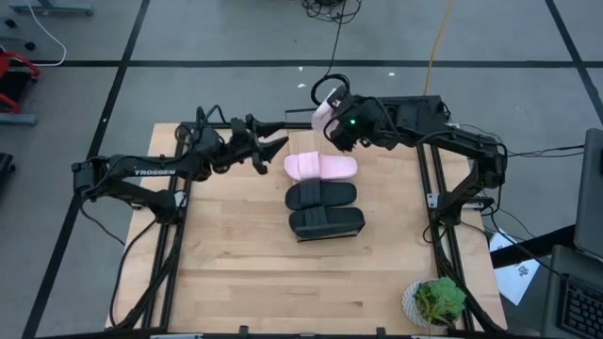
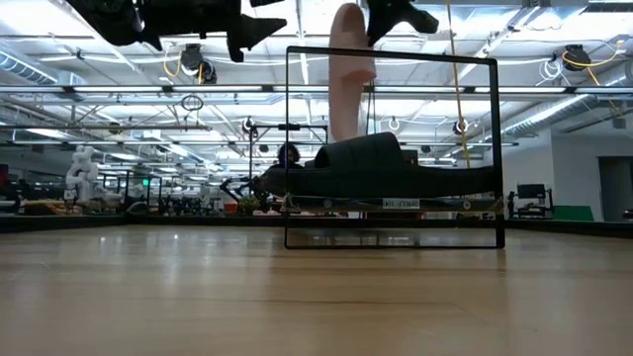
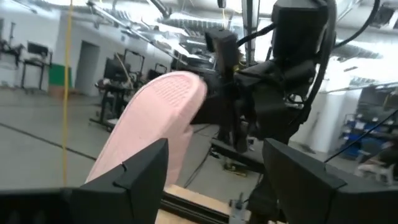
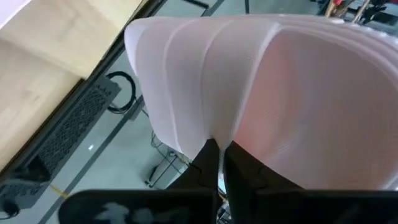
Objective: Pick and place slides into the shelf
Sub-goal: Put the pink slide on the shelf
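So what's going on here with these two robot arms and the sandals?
The robot is putting slide sandals onto a narrow light-wood shelf. Three already lie in a row there: one pale pink slide and two matte black slides. The right hand is shut on the second pale pink slide, holding it in the air above the table's far edge. The left hand is open and empty, beside the pink slide on the shelf.

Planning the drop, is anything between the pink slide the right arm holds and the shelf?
Nothing visible blocks it. The right gripper holds the pink slide above the shelf; three slides already lie there, with bare board beside them.
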You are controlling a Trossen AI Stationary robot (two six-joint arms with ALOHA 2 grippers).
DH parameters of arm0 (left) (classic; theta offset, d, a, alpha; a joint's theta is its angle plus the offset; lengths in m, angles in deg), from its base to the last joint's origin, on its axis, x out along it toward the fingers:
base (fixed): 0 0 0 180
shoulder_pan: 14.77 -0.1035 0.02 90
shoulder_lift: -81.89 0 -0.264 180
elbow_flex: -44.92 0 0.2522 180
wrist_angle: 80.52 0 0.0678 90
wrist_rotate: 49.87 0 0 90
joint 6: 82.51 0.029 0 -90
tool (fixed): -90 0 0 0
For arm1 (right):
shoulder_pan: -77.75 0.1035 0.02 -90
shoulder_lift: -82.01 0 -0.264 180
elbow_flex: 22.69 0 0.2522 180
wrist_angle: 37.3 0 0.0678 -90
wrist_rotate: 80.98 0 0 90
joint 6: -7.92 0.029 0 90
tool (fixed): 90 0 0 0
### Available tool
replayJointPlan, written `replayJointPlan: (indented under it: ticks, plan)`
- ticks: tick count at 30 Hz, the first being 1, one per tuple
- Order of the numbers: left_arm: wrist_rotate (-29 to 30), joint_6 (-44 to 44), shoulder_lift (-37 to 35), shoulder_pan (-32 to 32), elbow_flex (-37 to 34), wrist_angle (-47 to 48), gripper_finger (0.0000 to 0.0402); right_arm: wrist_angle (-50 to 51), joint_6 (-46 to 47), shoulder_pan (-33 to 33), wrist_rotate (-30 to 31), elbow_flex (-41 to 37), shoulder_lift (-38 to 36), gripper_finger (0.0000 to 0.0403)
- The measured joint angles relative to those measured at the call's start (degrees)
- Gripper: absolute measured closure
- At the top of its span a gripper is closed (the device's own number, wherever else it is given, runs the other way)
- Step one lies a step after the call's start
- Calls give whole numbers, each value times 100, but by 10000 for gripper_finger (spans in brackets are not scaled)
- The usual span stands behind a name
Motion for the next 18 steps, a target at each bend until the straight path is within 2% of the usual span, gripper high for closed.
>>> replayJointPlan:
  ticks: [9, 18]
  plan:
    - [668, 945, 303, 362, 5, 94, 142, -754, -119, 153, -141, -4, 283, 403]
    - [1664, 1348, 321, 369, 4, 753, 142, -1013, 54, 147, -288, -4, 263, 403]
